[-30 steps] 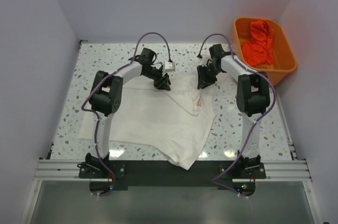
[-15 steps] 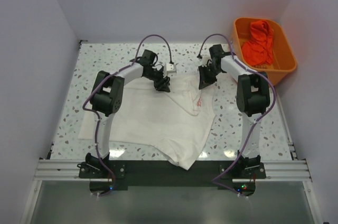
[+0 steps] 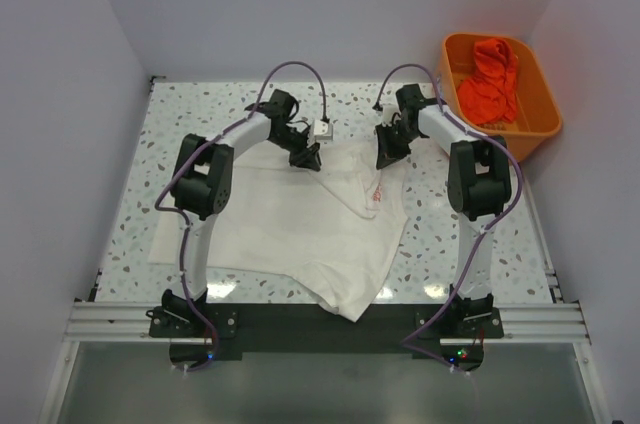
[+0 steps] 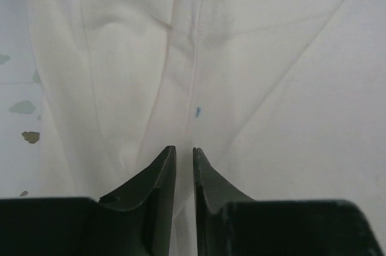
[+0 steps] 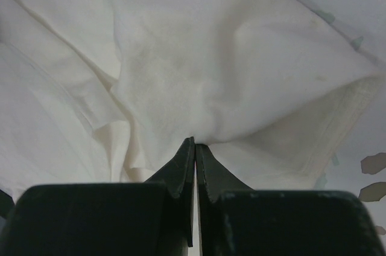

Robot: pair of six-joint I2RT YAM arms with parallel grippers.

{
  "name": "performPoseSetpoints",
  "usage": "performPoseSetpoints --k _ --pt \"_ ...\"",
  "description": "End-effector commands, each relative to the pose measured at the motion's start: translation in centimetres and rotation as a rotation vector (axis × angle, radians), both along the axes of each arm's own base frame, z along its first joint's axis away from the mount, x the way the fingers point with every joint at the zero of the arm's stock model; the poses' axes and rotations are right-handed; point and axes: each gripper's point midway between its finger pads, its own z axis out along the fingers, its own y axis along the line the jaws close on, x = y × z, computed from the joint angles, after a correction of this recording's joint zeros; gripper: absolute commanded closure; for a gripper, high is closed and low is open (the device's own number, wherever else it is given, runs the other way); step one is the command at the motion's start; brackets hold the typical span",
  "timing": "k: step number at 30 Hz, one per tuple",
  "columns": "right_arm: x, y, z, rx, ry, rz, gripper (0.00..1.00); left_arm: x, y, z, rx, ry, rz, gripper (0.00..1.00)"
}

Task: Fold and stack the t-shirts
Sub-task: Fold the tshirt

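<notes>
Jaws on the right arm [image 3: 470, 179] have shut within the last second. They now pinch a fold of the white t-shirt [image 3: 300, 229] at its corner nearest the orange tub [image 3: 540, 129]. On the left arm [image 3: 205, 179], farther from the tub along that edge, the jaws have narrowed to a slit over a seam, and I cannot tell whether they have caught cloth. The shirt lies spread on the tabletop [image 3: 200, 109], so folding has barely begun.
</notes>
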Motion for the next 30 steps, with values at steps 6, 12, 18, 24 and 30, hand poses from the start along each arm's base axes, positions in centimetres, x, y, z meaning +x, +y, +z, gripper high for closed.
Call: performPoseSetpoints --k 6,12,18,24,30 --pt "0.1 0.7 1.5 0.043 -0.024 0.020 1.00 -2.4 -2.0 3.1 -0.113 -0.055 -0.144 0.54" --pt "-0.1 0.7 1.5 0.044 -0.020 0.019 1.00 -1.5 -6.4 3.4 -0.142 -0.088 -0.116 0.49" --pt "0.0 0.7 1.4 0.046 -0.017 0.017 1.00 -1.3 -9.1 2.9 -0.144 -0.097 -0.140 0.46" --pt "0.0 0.7 1.3 0.044 -0.014 0.018 1.00 -1.7 -10.8 1.2 -0.105 -0.095 -0.146 0.46" --pt "0.0 0.3 1.1 0.044 -0.004 0.016 1.00 -2.8 -11.3 0.4 -0.083 -0.062 -0.169 0.62"
